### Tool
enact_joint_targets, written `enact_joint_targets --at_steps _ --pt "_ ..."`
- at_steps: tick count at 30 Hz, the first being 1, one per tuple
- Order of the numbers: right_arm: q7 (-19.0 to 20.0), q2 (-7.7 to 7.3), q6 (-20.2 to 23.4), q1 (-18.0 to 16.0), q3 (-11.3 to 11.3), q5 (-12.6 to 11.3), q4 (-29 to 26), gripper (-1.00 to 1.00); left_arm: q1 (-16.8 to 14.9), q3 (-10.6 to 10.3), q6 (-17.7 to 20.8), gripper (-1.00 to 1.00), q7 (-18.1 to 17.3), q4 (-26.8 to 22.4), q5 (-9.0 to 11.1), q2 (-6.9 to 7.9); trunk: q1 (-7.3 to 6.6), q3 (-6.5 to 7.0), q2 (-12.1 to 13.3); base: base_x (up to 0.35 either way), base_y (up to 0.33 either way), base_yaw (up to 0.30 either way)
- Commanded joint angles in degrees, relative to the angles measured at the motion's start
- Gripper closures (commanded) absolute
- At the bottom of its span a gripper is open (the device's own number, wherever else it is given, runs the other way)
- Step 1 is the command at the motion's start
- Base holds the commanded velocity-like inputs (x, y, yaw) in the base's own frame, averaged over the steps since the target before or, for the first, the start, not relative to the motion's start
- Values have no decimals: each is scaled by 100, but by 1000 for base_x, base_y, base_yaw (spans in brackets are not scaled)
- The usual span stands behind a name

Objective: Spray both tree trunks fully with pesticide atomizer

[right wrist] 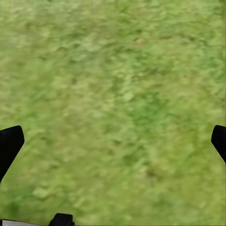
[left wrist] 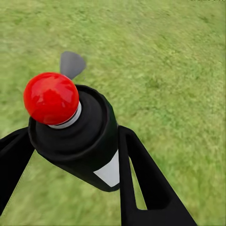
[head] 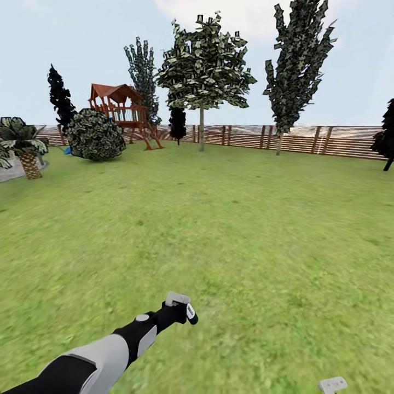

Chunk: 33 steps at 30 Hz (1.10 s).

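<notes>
Head view — grass lawn [head: 246,230], slat fence [head: 328,139] behind, seemingly unbroken.

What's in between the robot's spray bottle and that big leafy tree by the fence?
Just green grass. In the head view, nothing stands between the pesticide atomizer in the left gripper and the tree.

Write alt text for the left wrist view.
The left claw grips a dark atomizer with a white label, its two black fingers pressed against the bottle's sides. A round red knob tops the bottle, and green grass lies beyond.
</notes>
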Motion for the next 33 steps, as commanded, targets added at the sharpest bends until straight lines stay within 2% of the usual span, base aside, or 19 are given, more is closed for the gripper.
enact_joint_targets --at_steps 1,33 --pt "26 0 -38 -10 43 -49 25 -100 -6 -43 -21 100 -12 10 61 0 7 -7 -9 350 0 0" --pt "26 0 -38 -10 43 -52 25 -100 -6 -43 -21 100 -12 10 61 0 7 -7 -9 350 0 0"
